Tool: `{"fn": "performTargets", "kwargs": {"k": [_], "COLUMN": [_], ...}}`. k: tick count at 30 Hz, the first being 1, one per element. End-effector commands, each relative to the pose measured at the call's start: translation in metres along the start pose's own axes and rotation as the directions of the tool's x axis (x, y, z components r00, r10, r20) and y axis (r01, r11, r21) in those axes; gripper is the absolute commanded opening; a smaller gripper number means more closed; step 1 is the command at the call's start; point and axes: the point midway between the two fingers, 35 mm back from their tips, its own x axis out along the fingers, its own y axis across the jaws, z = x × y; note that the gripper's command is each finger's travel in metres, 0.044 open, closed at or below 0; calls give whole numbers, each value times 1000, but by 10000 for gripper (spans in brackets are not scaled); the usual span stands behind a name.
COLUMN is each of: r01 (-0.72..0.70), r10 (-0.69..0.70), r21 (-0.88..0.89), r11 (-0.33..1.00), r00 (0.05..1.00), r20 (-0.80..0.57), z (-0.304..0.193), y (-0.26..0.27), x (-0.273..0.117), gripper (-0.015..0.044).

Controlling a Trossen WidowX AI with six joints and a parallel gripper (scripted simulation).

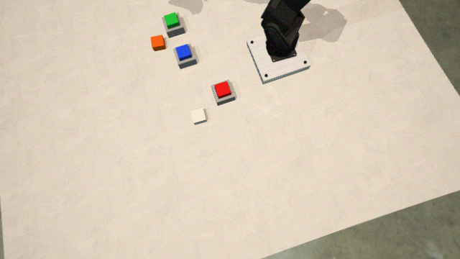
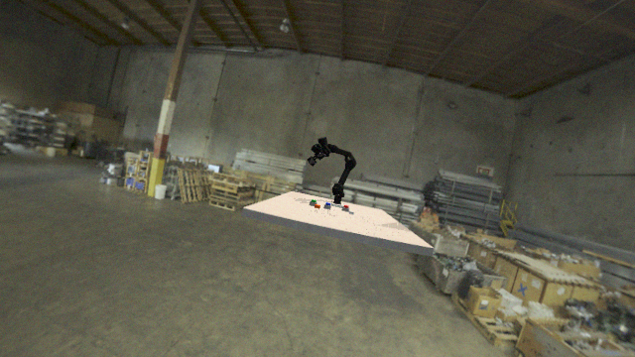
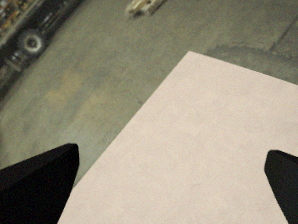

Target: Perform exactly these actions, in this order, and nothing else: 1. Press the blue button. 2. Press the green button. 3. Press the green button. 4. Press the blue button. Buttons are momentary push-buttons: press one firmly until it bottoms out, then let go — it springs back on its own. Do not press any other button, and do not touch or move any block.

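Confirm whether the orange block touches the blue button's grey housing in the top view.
No. The orange block sits apart from the blue button, with bare table between them.

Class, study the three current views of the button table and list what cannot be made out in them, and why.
- Top view: the gripper is cut off by the upper edge; only the arm near its base shows.
- Exterior view: the buttons and blocks are tiny specks; whether any is pressed is unreadable.
- Wrist view: only dark fingertips, bare table and warehouse floor; no button or block in frame.
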Motion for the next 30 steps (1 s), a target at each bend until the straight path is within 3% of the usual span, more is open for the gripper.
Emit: {"fn": "performTargets", "kwargs": {"k": [1, 6, 11, 13, 25, 30], "r01": [83, 28, -207, -275, -278, -278], "r10": [-146, -317, -535, -582, -584, -584], "r21": [-217, -482, -708, -734, -734, -735], "r11": [973, 876, 675, 621, 619, 619], "r00": [946, 786, 525, 464, 462, 462], "r20": [-290, -530, -663, -667, -667, -667], "z": [-73, -145, -208, -218, -218, -247], "y": [-8, -16, -27, -30, -30, -55], "x": [29, 33, 11, 4, 4, 25], "gripper": [400, 400, 400, 400, 400, 269]}}
